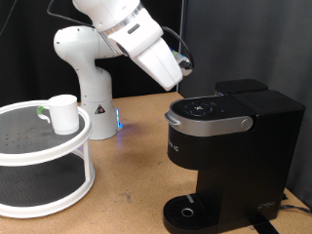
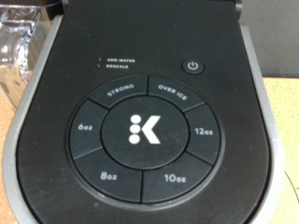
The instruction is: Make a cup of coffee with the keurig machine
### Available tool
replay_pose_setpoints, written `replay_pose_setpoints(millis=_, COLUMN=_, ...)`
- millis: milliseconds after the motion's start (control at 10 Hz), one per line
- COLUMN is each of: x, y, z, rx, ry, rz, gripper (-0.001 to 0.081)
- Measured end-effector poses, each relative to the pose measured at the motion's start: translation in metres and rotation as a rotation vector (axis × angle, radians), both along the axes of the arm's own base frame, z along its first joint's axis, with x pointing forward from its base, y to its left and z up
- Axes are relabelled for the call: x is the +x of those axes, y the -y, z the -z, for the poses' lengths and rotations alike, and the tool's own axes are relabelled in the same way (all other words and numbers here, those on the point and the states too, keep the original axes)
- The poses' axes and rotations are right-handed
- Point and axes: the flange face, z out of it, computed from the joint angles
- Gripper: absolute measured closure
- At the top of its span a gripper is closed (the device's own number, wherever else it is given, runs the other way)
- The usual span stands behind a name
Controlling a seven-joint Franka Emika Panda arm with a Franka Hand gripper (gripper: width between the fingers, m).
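Note:
The black keurig machine (image 1: 224, 146) stands on the wooden table at the exterior view's right, lid closed, its silver-grey handle (image 1: 205, 124) at the front. My gripper (image 1: 184, 70) hangs just above the machine's lid, pointing down at it. The wrist view is filled by the lid's round button panel (image 2: 142, 129), with the size buttons around the centre K button and a power button (image 2: 192, 66); no fingers show there. The white cup (image 1: 63, 113) stands on the top tier of a white round shelf (image 1: 29, 156) at the exterior view's left, far from the gripper. The drip tray (image 1: 185, 211) has nothing on it.
The cup on the shelf has a green handle. The robot's white base (image 1: 86, 83) stands behind the shelf. Bare wooden table (image 1: 132, 166) lies between the shelf and the machine.

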Motion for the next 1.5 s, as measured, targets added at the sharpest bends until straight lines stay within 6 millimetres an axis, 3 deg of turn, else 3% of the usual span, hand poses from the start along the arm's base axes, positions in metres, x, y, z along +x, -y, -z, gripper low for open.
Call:
replay_pose_setpoints(millis=300, x=-0.004, y=0.003, z=0.002, rx=0.033, ry=-0.036, rz=0.134, gripper=0.0806)
replay_pose_setpoints(millis=500, x=-0.018, y=0.015, z=-0.008, rx=0.045, ry=-0.026, rz=0.171, gripper=0.0806)
replay_pose_setpoints(millis=900, x=-0.051, y=0.049, z=-0.029, rx=0.008, ry=0.026, rz=0.152, gripper=0.0806)
replay_pose_setpoints(millis=1100, x=-0.063, y=0.057, z=-0.033, rx=-0.005, ry=0.035, rz=0.156, gripper=0.0806)
replay_pose_setpoints(millis=1300, x=-0.063, y=0.056, z=-0.031, rx=-0.002, ry=0.031, rz=0.144, gripper=0.0806)
replay_pose_setpoints(millis=1500, x=-0.071, y=0.068, z=-0.029, rx=0.012, ry=0.032, rz=0.108, gripper=0.0806)
